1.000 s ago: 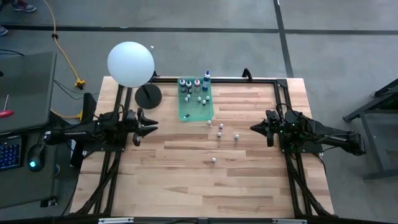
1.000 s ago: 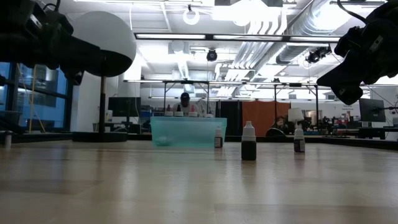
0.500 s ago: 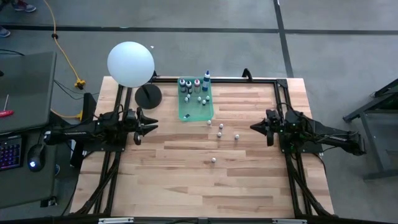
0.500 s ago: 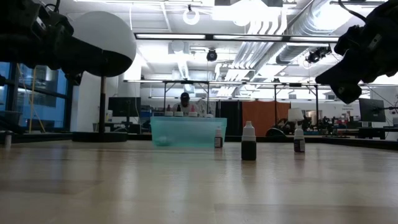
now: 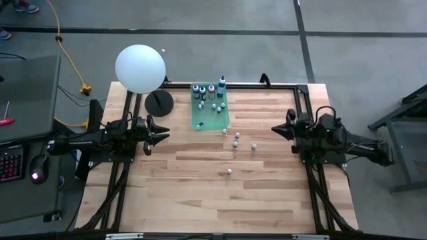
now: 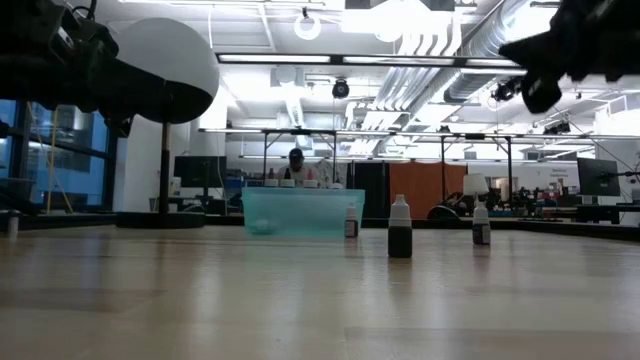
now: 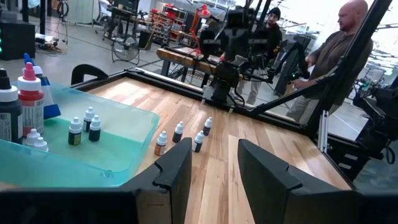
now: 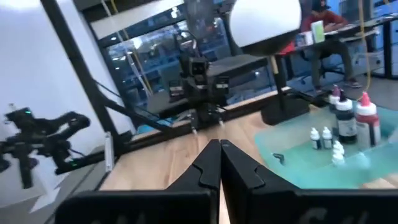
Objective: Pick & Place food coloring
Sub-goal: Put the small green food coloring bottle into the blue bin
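Overall scene: a wooden table (image 5: pixel 200 180) with two arms, a green tray (image 5: pixel 211 119) near its far edge, and a white ball lamp (image 5: pixel 140 69) beside the tray.
Food coloring, placed: several bottles stand in the tray, the taller ones, one red-capped (image 7: pixel 30 93) and one blue (image 5: pixel 221 87), at its far end, with tiny white-capped ones (image 7: pixel 75 131) nearer the middle.
Food coloring, loose: five small bottles stand upright on the bare wood just beyond the tray's near edge, four close together (image 5: pixel 236 139) and one farther out toward the table's middle (image 5: pixel 229 171); the low view shows a dark-bodied one (image 6: pixel 400 228).
Left gripper (image 5: pixel 160 135): raised at the table's left side, jaws partly apart, holding nothing.
Right gripper (image 5: pixel 275 129): raised at the right side, jaws closed together, empty.
Handling: the bottles look very light, rigid plastic, narrow and easy to tip, and smooth enough to slip or squirt out sideways if pinched off-centre.
Where to grip: probably across the body just below the cap, from above, with the fingers opened only a little wider than the bottle.
Risk: a neighbour in the cluster of four could be knocked over.
Writing: no label or brand is legible on any bottle.
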